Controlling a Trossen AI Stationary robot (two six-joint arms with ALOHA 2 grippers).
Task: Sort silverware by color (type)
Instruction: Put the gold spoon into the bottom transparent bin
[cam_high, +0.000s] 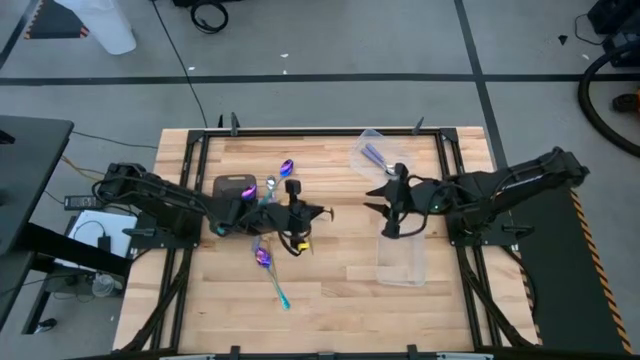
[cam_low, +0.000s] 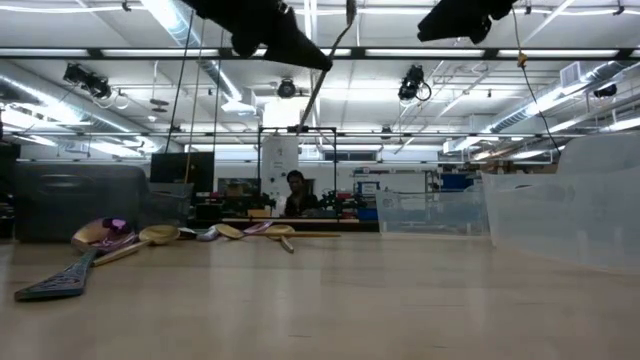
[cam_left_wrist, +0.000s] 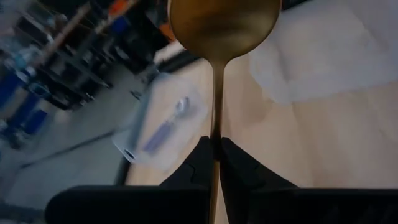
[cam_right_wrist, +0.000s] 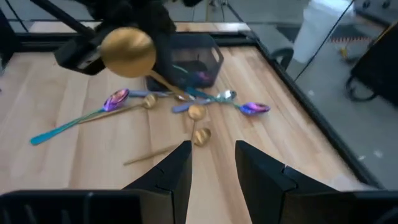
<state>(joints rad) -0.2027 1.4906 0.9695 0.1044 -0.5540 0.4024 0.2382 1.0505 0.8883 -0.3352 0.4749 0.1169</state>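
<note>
Both arms are matte black, built of slim jointed segments. The left arm (cam_high: 160, 200) and the right arm (cam_high: 510, 185) each carry thin black cables looped beside the wrist. Each ends in a claw of two flat, angular black fingers (cam_right_wrist: 174, 171) with bevelled tips, mounted on a broad black bar just behind them.
</note>
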